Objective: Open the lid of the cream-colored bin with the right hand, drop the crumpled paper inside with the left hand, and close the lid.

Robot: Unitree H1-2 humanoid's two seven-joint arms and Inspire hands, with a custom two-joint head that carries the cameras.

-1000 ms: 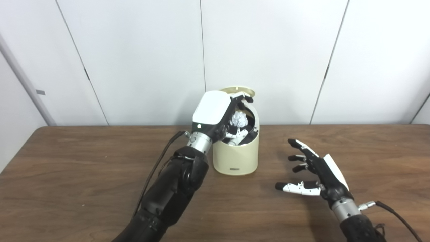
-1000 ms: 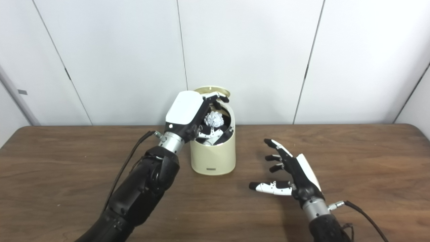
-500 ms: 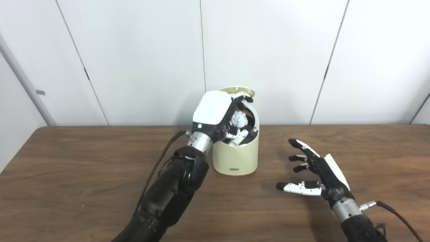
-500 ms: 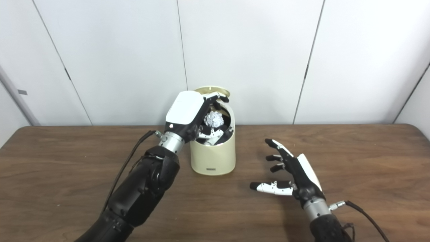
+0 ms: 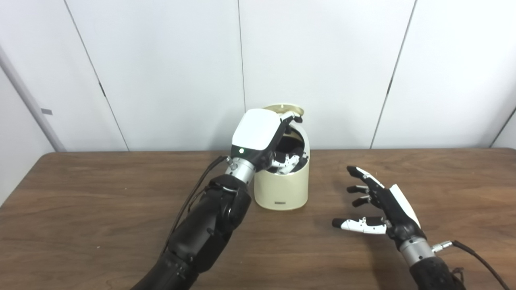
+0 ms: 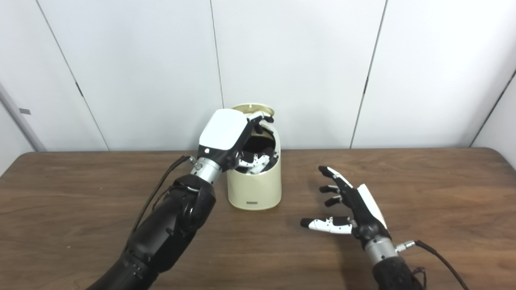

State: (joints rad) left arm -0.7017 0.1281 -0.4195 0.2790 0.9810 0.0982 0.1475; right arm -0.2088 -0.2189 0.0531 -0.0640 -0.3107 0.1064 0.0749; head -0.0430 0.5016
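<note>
We see the left hand (image 5: 262,139) at the mouth of the cream-colored bin (image 5: 282,189), fingers spread inside, lid (image 5: 284,108) raised. The right hand (image 5: 383,209) hovers open above the table (image 5: 80,201), right of the bin.

1. A dark wood-grain table (image 5: 80,209) is carrying the scene, its far edge running along a white panelled wall (image 5: 161,72).
2. A cream-colored bin (image 5: 282,193) is standing upright on the table toward 12 o'clock, near the far edge, its lid (image 5: 284,108) tipped open.
</note>
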